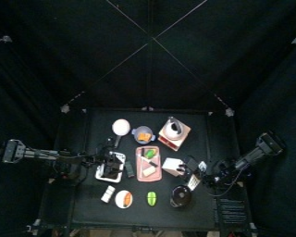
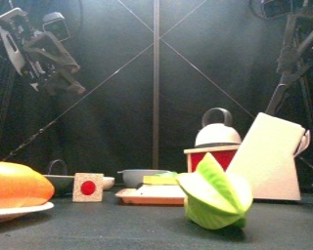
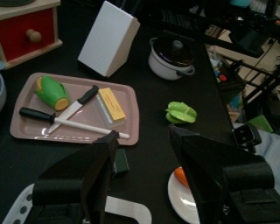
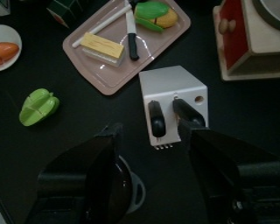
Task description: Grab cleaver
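A white knife block point(image 4: 175, 94) stands on the table, with two black handles point(image 4: 189, 112) sticking out of its top slots. The blades are hidden inside, so I cannot tell which handle is the cleaver's. My right gripper point(image 4: 157, 140) hovers open just over the block, one jaw to each side of only one handle and touching nothing. From above, the block point(image 1: 173, 165) is right of the pink tray point(image 1: 148, 163). My left gripper point(image 3: 143, 144) hangs open and empty by the tray's left side.
The pink tray point(image 4: 111, 77) holds a knife point(image 4: 129, 39), a yellow slab and a green vegetable. A red cabinet point(image 4: 254, 39) stands behind the block, a black pot point(image 3: 171, 59) and a green fruit point(image 4: 38, 105) near it, and an orange food plate point(image 4: 3, 48) farther off.
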`<state>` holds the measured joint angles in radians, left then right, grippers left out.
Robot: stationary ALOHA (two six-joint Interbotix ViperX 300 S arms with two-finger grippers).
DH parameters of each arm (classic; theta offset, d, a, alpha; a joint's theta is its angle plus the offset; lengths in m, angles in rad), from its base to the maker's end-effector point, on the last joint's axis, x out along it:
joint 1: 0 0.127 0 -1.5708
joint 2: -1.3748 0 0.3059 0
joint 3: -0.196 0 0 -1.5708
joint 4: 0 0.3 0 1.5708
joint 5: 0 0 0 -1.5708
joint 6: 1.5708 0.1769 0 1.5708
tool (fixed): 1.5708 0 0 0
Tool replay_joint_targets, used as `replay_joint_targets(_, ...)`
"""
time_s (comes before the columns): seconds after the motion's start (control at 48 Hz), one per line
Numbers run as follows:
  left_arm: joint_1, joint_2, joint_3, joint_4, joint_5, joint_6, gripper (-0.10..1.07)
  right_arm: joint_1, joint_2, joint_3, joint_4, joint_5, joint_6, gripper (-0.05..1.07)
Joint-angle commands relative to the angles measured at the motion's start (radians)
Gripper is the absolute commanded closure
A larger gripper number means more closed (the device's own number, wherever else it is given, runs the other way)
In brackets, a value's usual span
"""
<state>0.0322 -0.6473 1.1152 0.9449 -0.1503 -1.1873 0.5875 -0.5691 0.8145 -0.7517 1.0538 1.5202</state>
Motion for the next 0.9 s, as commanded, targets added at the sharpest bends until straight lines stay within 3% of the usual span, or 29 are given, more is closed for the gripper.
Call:
replay_joint_targets(0.0, 0.003, -0.003, -0.012, -0.002, -0.003, 0.0, 0.11, -0.012, -0.006, -0.005, 0.002, -0.005, 0.0, 0.15)
replay_joint_targets(0.5, 0.003, -0.003, -0.012, -0.002, -0.003, 0.0, 0.11, -0.098, -0.005, 0.038, 0.0, -0.104, -0.008, 0.16)
replay_joint_targets(0.875, 0.003, -0.003, -0.012, -0.002, -0.003, 0.0, 0.11, -0.1, -0.002, 0.043, -0.003, -0.109, -0.003, 0.19)
